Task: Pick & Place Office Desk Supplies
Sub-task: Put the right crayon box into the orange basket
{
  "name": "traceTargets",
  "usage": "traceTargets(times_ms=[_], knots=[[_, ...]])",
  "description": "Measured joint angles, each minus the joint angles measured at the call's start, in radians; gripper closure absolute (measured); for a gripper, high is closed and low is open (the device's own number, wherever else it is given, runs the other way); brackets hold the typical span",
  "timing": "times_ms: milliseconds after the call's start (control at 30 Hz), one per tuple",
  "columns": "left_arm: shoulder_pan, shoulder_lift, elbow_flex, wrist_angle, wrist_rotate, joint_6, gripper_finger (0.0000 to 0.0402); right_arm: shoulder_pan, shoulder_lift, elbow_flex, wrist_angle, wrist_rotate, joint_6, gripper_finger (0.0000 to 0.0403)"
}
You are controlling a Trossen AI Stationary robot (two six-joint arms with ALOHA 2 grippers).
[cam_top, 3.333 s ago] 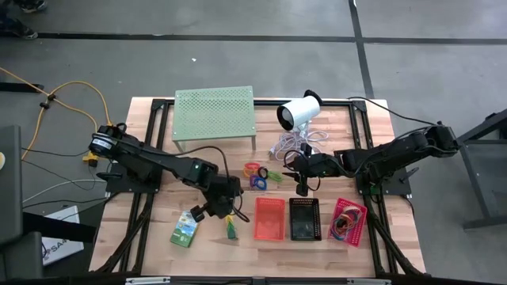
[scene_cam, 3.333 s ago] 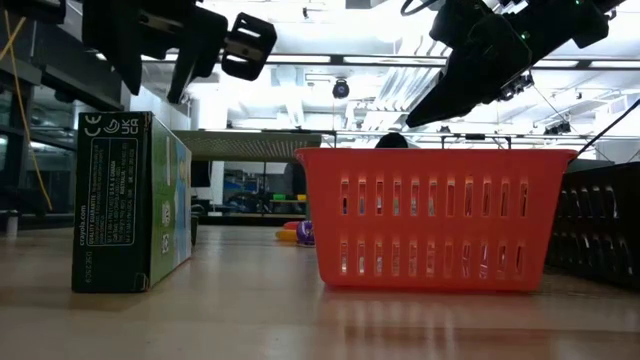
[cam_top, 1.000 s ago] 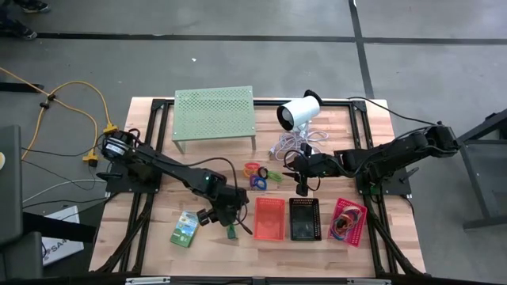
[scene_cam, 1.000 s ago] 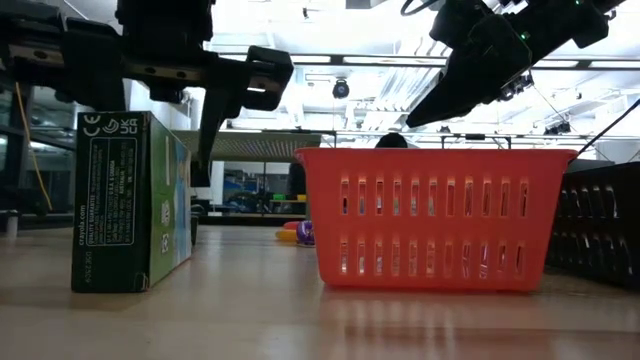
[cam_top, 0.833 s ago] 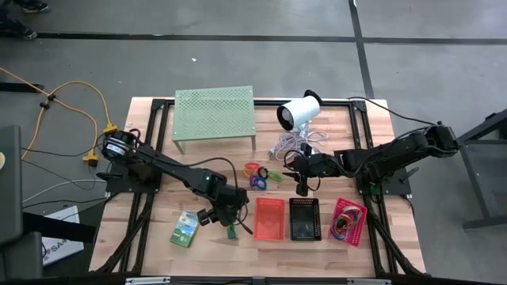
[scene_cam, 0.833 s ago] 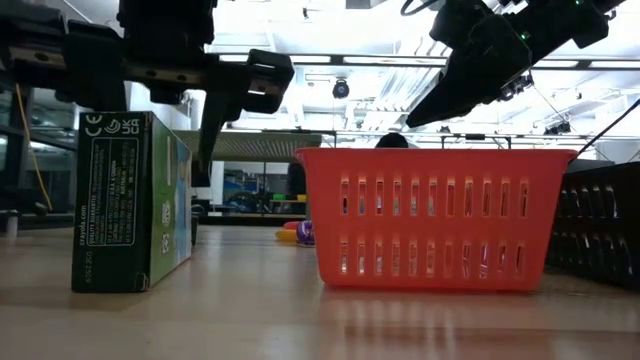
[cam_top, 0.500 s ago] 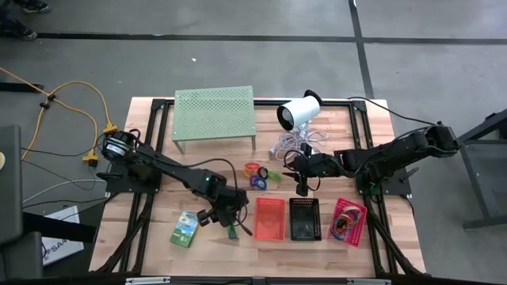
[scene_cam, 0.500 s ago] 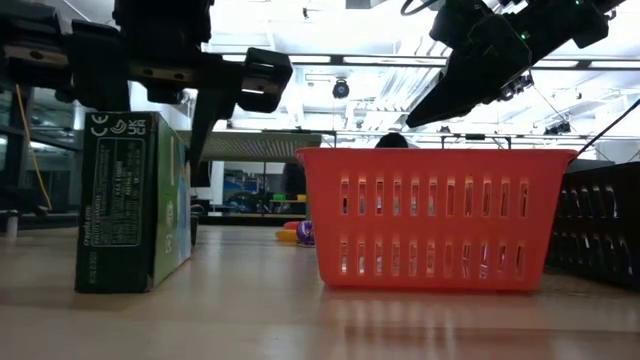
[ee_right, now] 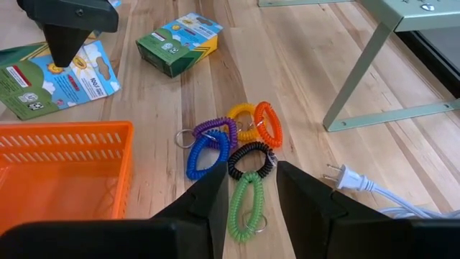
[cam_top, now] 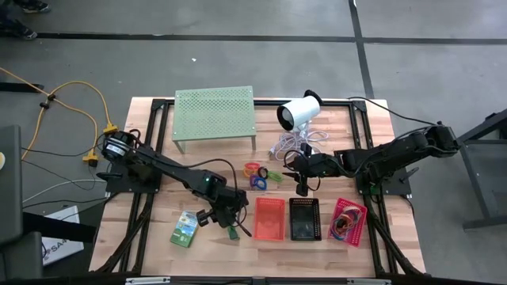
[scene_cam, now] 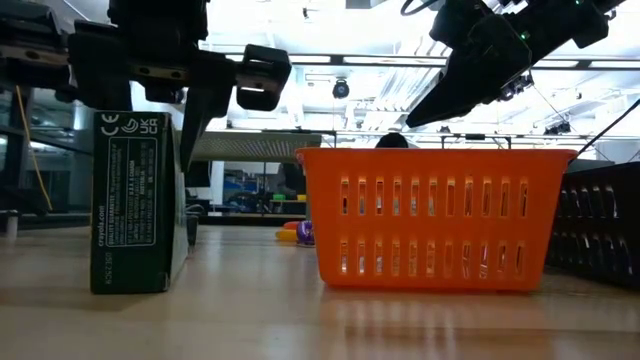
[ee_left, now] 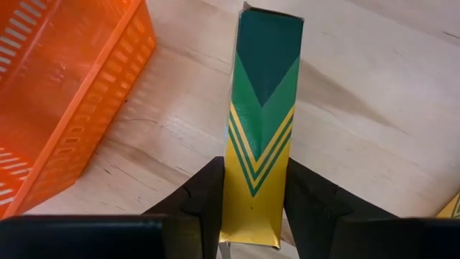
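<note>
**Asker:** Two green packs are on the table? Where is the one being handled?

**Describer:** No, three. One green crayon pack (ee_left: 262, 122) stands on the wooden table (cam_top: 158, 245) between the fingers of the left gripper (cam_top: 230, 229), just beside the orange basket (cam_top: 268, 218). The left wrist view shows both dark fingers (ee_left: 208, 194) pressed against its narrow sides, so the gripper has closed onto the pack. That narrow face is dark green at the far end with green chevrons running into yellow nearer the fingers.

**Asker:** What lies around it?

**Describer:** A second pack (cam_top: 184, 228) lies flat near the table's front left, apart from the first. In the low view a tall dark green box (scene_cam: 140, 200) with white print stands upright, and the left arm's dark parts hang just over it. Right of the orange basket sit a black basket (cam_top: 304, 218) and a pink basket (cam_top: 348, 221) with coloured bands inside.

**Asker:** And the other arm?

**Describer:** The right gripper (cam_top: 302, 184) hovers above the table's middle, its fingers partly apart and holding nothing. Below it lies a cluster of coiled loops (ee_right: 230, 147): purple, blue, yellow, orange, black and green, touching one another. Behind stand a pale-green perforated stand (cam_top: 214, 113) and a white cylinder device (cam_top: 299, 112) with its cable.
</note>
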Motion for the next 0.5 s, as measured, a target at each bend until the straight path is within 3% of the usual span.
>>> traceTargets(times_ms=[500], knots=[[0.027, -0.016, 0.021, 0.001, 0.052, 0.002, 0.0283, 0.0, 0.0, 0.0, 0.001, 0.0, 0.0, 0.0295]])
